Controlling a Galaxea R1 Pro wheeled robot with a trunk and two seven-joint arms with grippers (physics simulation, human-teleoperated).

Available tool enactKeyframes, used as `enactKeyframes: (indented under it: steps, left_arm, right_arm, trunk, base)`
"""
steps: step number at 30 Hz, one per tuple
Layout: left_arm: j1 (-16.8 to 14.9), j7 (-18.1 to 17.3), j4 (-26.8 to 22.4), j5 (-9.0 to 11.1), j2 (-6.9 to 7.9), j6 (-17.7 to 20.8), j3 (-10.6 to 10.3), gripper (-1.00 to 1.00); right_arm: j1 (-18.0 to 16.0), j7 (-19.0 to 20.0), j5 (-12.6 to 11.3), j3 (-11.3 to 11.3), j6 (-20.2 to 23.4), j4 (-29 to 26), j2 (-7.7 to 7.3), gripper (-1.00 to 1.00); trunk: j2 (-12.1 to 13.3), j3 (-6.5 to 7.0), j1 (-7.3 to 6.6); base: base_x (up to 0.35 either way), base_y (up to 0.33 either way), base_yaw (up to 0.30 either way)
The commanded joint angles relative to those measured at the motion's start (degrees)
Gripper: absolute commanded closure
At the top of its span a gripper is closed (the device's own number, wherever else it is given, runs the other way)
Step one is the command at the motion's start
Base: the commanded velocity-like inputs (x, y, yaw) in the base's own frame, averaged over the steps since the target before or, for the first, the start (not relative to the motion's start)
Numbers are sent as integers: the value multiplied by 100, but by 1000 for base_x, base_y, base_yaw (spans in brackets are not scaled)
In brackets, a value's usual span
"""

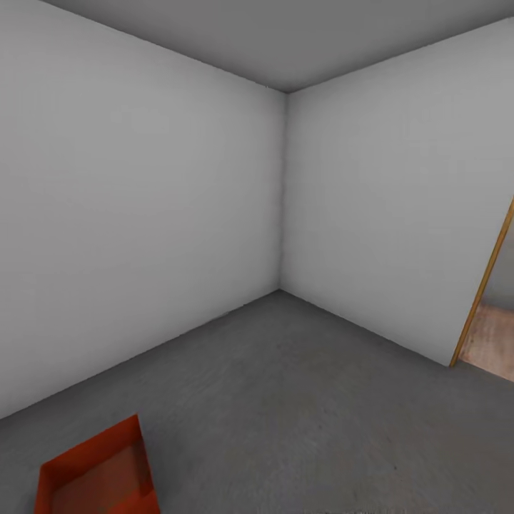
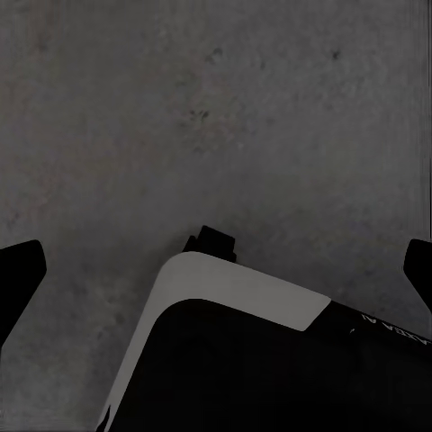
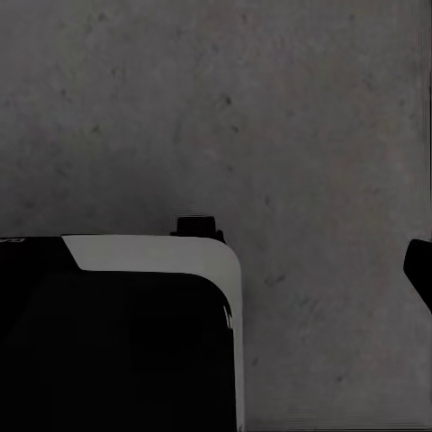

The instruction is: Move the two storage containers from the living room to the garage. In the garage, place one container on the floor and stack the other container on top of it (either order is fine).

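Head view: one storage container (image 1: 96, 475) sits on the floor (image 1: 300, 421) at lower left, open top up, in the garage. Farther off, two white-grey walls (image 1: 143, 214) meet; a doorway (image 1: 492, 314) opens at right. Left gripper (image 2: 216, 270) fingertips stand wide apart, holding nothing. Right gripper: one fingertip (image 3: 419, 270) visible; state undeterminable.

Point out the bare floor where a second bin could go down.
One bin sits on the concrete floor near the left wall. Bare floor runs from its right side to the far corner and to the doorway at right. Nothing looks crowded.
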Motion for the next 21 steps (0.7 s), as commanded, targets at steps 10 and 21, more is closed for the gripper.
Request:
enactKeyframes:
  steps: [10, 21]
  left_arm:
    - [-2, 10, 0, 25, 0, -15, -6, -100]
    - [-2, 10, 0, 25, 0, -15, -6, -100]
  right_arm:
    - [-9, -1, -43, 35, -33, 19, -1, -100]
    - [-9, -1, -47, 30, -33, 19, -1, -100]
  trunk:
    - [-4, -7, 0]
    - [-4, -7, 0]
  base:
    - [0, 0, -296]
    - [0, 0, -296]
